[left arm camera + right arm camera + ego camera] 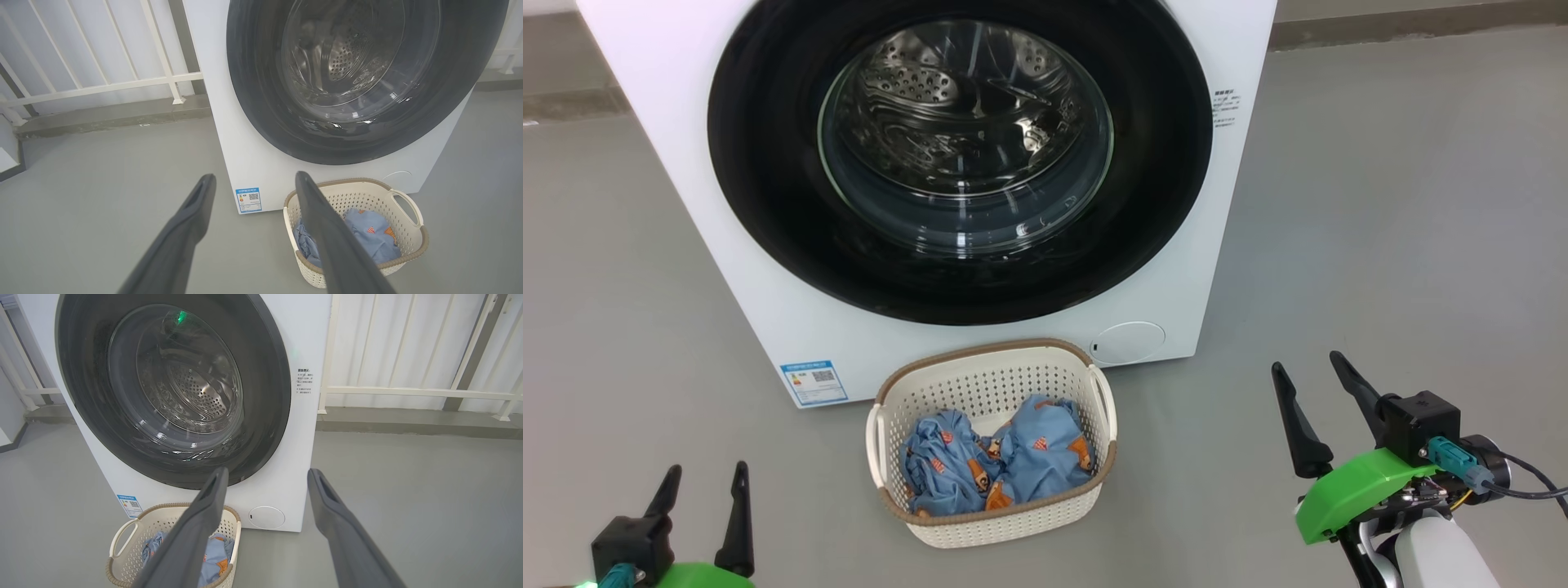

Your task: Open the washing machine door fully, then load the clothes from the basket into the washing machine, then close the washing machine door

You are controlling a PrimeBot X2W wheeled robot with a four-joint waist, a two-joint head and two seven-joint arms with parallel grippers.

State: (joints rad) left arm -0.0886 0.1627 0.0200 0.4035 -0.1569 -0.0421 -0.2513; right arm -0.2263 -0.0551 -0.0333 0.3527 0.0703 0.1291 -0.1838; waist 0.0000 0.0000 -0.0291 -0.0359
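The washing machine door [964,147] is sitting slightly ajar on the washing machine [1176,310], not fully open, so I'm reading this as step one not yet finished. The basket [992,523] is resting on the floor [1380,245] right in front of the machine, just under the door's 6 o'clock. Its long axis is running 9 to 3 in the head view, and the clothes [996,461] are lying bunched up inside it.

What the next move is hanging on is where the door sits relative to the hands. From the right hand [1305,362] the door's centre is lying at about 10 o'clock, and its 3 o'clock rim is the closest part. From the left hand [707,469] the door is up at about 1 o'clock, with the basket off at 3. The right hand is riding higher in the head view and looking nearer the door, so I'm guessing that arm is the one to go for it. I can't tell which side the door is hinging on, though.

Pose-wise, both hands are hanging over the floor, well apart from everything. The left fingers are pointing near 12 and the right ones are leaning toward 11. Both hands have their fingers spread apart and are gripping nothing. The right wrist view is looking along its fingers at the door's lower rim and the small round flap [267,517].
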